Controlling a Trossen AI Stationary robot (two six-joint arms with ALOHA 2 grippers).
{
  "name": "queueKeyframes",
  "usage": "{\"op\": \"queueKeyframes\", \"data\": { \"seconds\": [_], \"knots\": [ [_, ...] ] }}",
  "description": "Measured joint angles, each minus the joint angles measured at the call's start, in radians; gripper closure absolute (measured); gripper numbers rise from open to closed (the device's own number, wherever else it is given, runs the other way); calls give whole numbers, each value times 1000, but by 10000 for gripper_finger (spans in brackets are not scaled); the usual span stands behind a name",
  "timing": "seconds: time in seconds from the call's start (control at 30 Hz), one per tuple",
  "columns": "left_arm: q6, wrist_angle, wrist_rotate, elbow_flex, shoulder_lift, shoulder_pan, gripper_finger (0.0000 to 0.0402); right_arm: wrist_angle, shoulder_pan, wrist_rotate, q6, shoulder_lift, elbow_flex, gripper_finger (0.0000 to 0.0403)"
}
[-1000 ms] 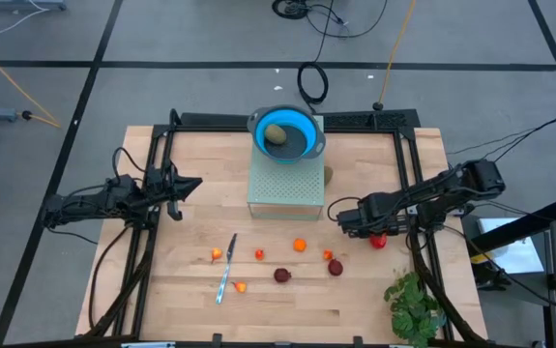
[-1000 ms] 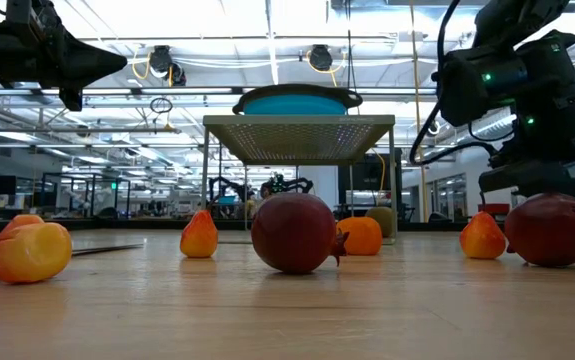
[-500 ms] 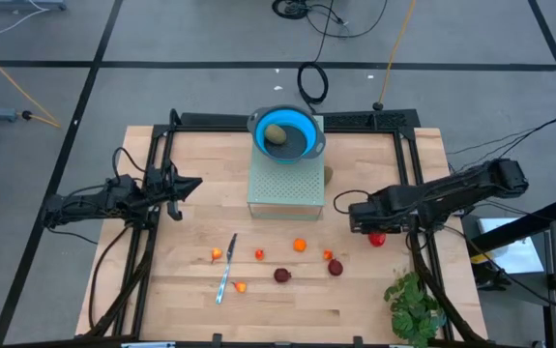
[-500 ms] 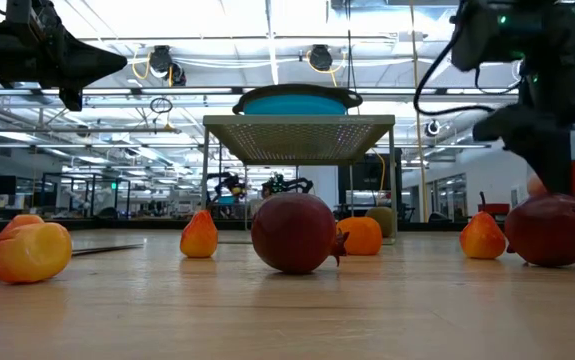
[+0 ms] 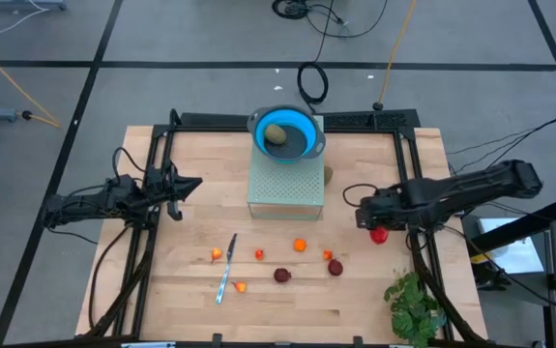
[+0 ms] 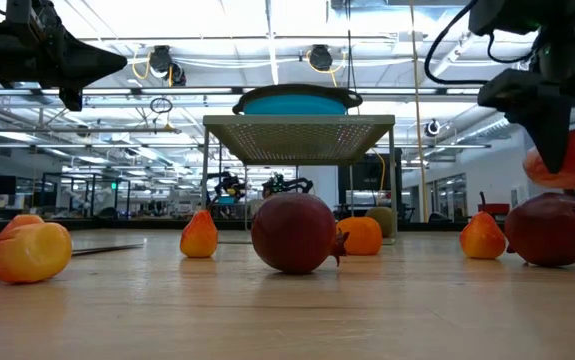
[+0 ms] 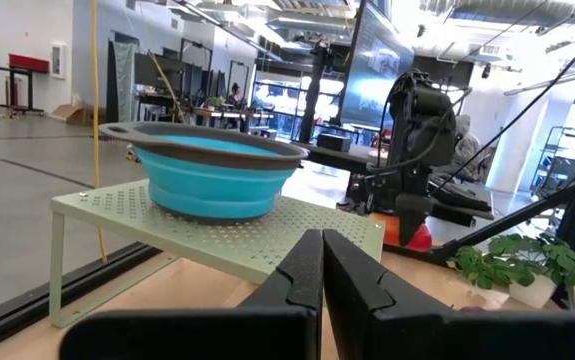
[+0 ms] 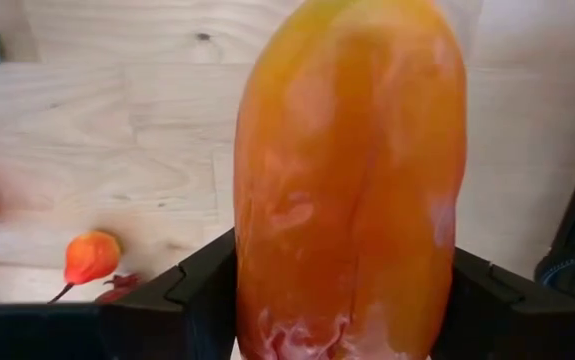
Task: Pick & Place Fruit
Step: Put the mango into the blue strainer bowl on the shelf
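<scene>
My right gripper (image 5: 372, 224) is over the table's right part, shut on the larger red-orange-yellow oblong fruit (image 8: 352, 170), which shows lifted in the low view (image 6: 570, 160). Small orange and red pieces (image 5: 300, 245) and two dark maroon balls (image 5: 281, 275) lie on the table near its front. An olive-brown oval (image 5: 275, 134) rests in the blue bowl (image 5: 302, 145), which stands on the green perforated stand (image 5: 285, 188). My left gripper (image 7: 323, 270) waits shut above the table's left side. My right gripper pinches the oblong fruit between its two fingers (image 8: 197, 290), one on each long side (image 8: 257, 270), toward one end. The fingers come from above, pointing steeply down. The fruit lies about level across the fingers, clear of the table.
A slim silver knife (image 5: 226, 269) lies among the small pieces at the front left. A green leafy plant (image 5: 413, 307) sits at the front right corner. Bare wood lies between the stand and the row of fruit.
My right gripper has risen, tipping to point more steeply down. It has kept its hold, and the oblong fruit has come up off the table with it.
</scene>
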Motion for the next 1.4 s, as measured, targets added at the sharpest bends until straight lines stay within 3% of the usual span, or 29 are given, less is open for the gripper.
{"op": "queueKeyframes", "data": {
  "seconds": [0.3, 1.07, 1.4],
  "knots": [
    [-1, 0, 0, 0, 0, 0, 392, 0, 0, 5, -20, -35, 0, 173],
    [-5, 0, 0, 0, 0, 0, 392, 329, 0, 318, -496, -193, 1, 177],
    [-6, 0, 0, 0, 0, 0, 392, 421, 0, 392, -562, -290, 1, 178]
  ]
}}
